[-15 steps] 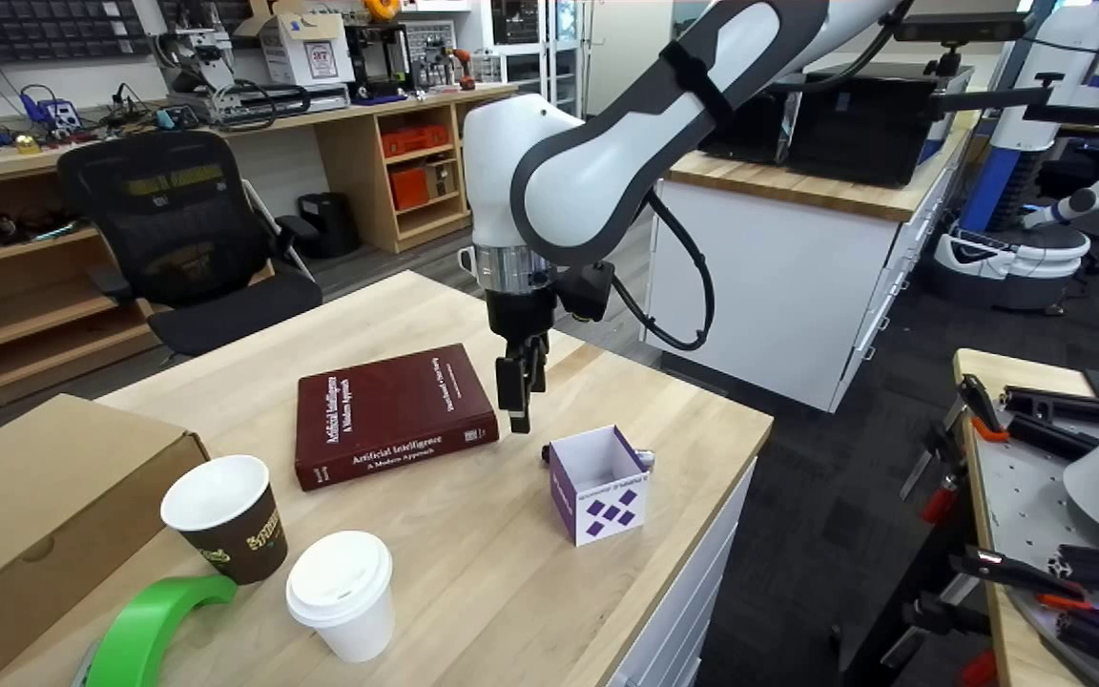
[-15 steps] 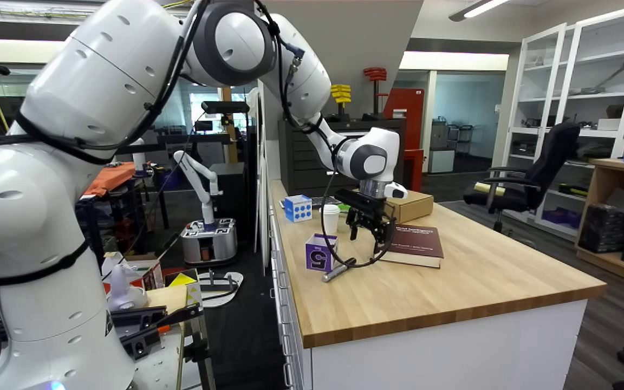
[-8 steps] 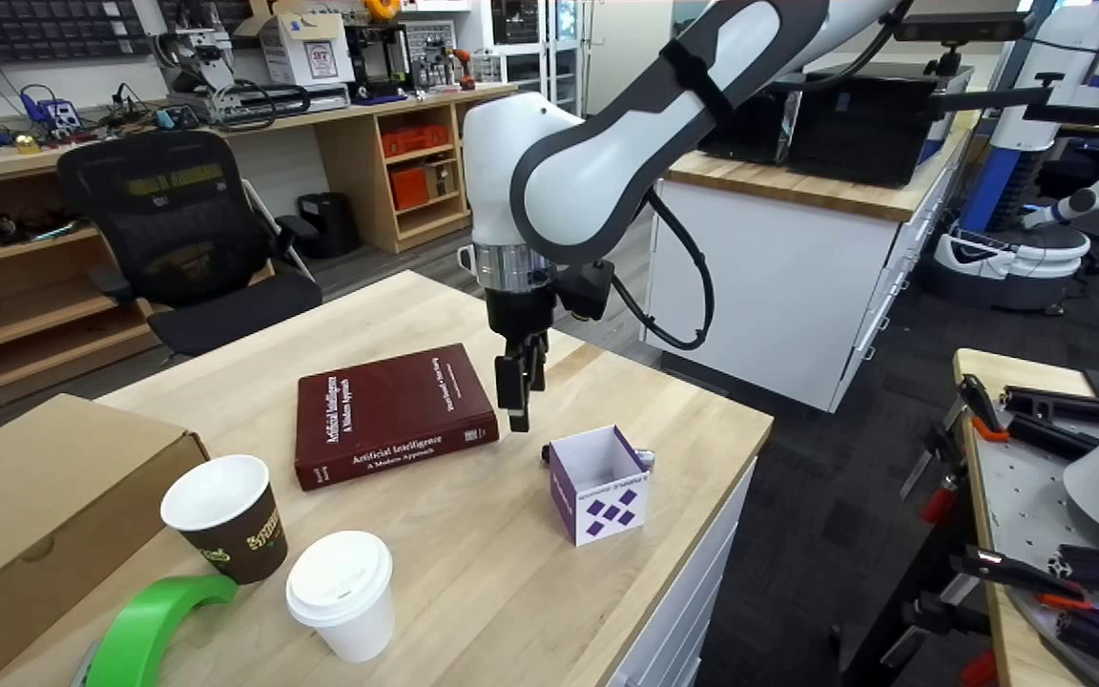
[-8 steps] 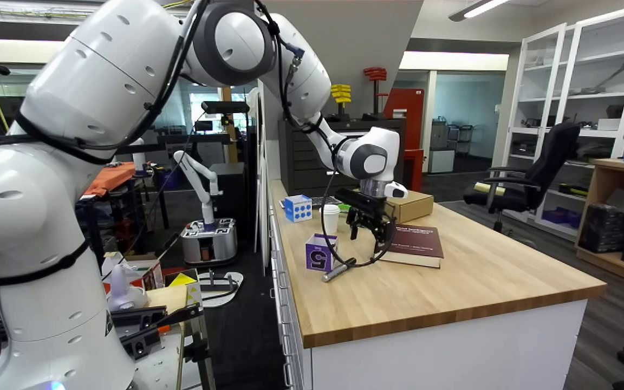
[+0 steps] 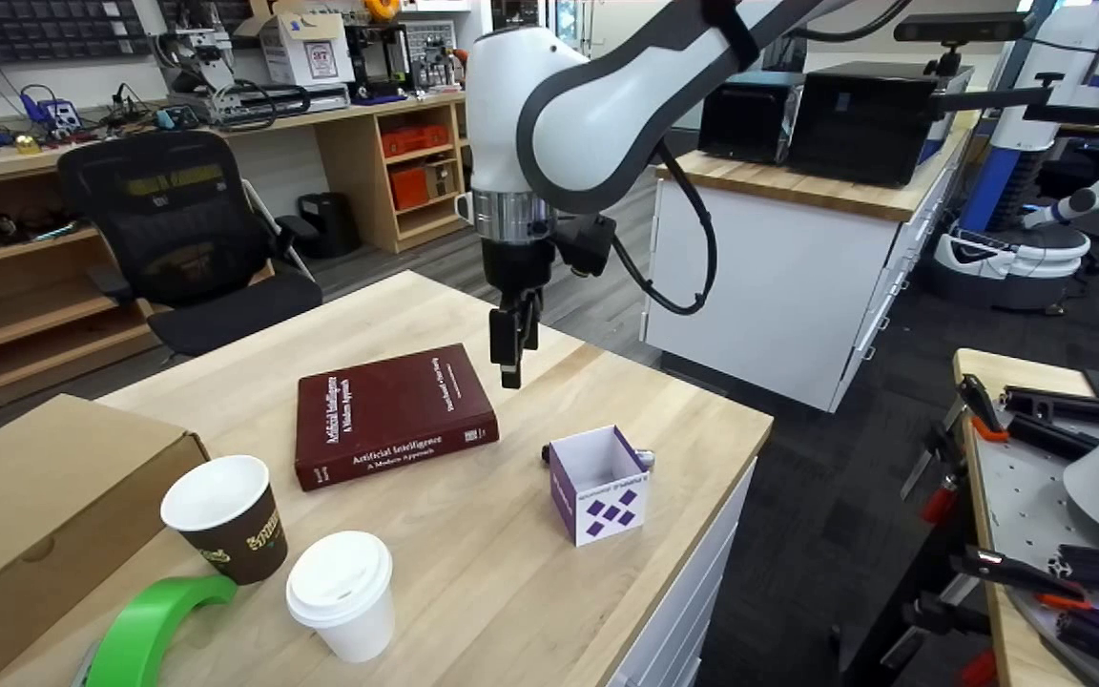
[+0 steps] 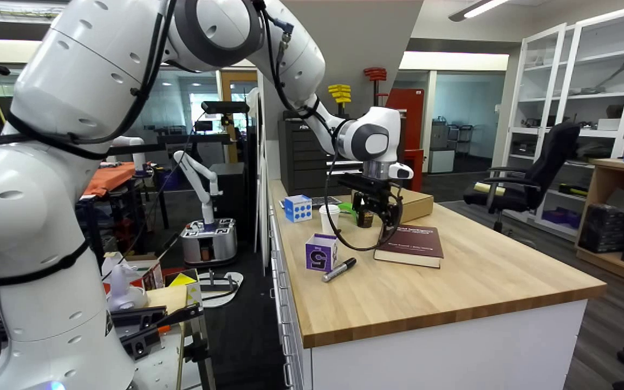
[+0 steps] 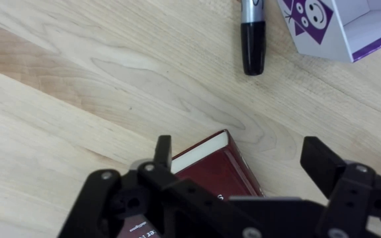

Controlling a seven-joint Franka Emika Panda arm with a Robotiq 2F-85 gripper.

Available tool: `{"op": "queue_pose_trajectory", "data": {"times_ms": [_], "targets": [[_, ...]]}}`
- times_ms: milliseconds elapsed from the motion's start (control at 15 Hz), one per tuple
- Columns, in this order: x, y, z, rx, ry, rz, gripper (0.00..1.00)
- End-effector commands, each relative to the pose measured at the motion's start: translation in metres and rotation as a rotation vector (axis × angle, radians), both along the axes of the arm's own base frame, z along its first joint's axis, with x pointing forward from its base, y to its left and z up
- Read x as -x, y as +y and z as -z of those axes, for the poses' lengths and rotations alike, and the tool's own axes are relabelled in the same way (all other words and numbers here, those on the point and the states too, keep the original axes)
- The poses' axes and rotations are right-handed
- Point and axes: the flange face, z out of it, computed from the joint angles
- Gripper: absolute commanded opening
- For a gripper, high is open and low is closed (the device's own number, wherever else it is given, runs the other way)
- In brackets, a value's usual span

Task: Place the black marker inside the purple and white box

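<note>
The black marker (image 7: 254, 48) has a silver-grey barrel and a black cap. It lies flat on the table beside the box, outside it, and also shows in an exterior view (image 6: 339, 270). In another exterior view the box hides its middle and both ends (image 5: 645, 458) stick out. The purple and white box (image 5: 599, 491) stands upright with its open top up and looks empty; it also shows in an exterior view (image 6: 320, 253) and in the wrist view (image 7: 316, 23). My gripper (image 7: 238, 147) is open and empty, above the table by the book's corner (image 5: 514, 367).
A dark red book (image 5: 397, 415) lies beside the gripper. A white lidded cup (image 5: 342, 596), a brown cup (image 5: 235, 520), a green curved object (image 5: 154, 630) and a brown cardboard box (image 5: 53, 515) stand farther along. A blue and white box (image 6: 298, 209) is near the table edge.
My gripper has risen away from the table, and the arm's cable has moved off the marker in an exterior view. The marker, box and other objects have not moved.
</note>
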Motion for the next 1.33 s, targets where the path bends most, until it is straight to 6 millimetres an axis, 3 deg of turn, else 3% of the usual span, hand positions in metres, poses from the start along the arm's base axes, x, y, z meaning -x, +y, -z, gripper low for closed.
{"op": "queue_pose_trajectory", "data": {"times_ms": [0, 667, 1267], "targets": [[0.020, -0.013, -0.015, 0.051, -0.032, 0.047, 1.00], [0.060, -0.042, 0.006, 0.146, -0.008, 0.126, 1.00], [0.098, -0.047, 0.042, 0.132, 0.058, 0.152, 1.00]]}}
